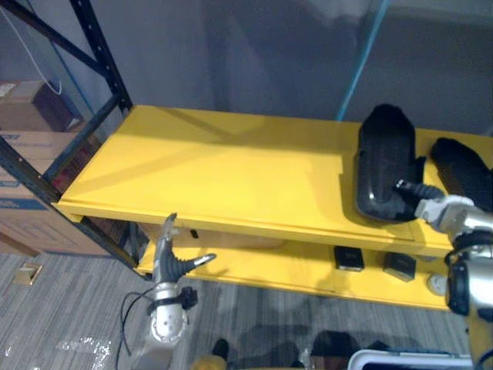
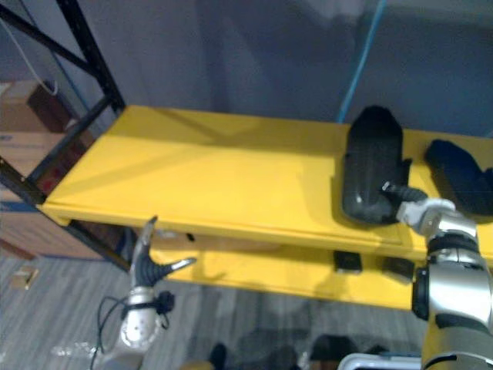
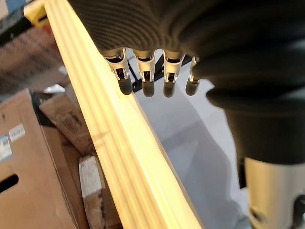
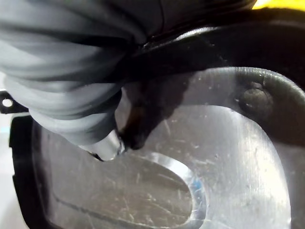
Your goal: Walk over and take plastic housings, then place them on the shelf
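At the right of the frame a black housing [image 1: 384, 158] lies on the yellow shelf [image 1: 231, 169], with its near end close to the front edge. A second housing [image 1: 464, 173] lies near it. The right hand [image 1: 433, 206] touches that near end, but I cannot tell whether it grips or only rests there. The left hand [image 1: 171, 260], at lower left, is spread wide and empty, near the shelf edge. The risk is this: if the right hand still holds the housing while pulling back, it may drag it over the edge.
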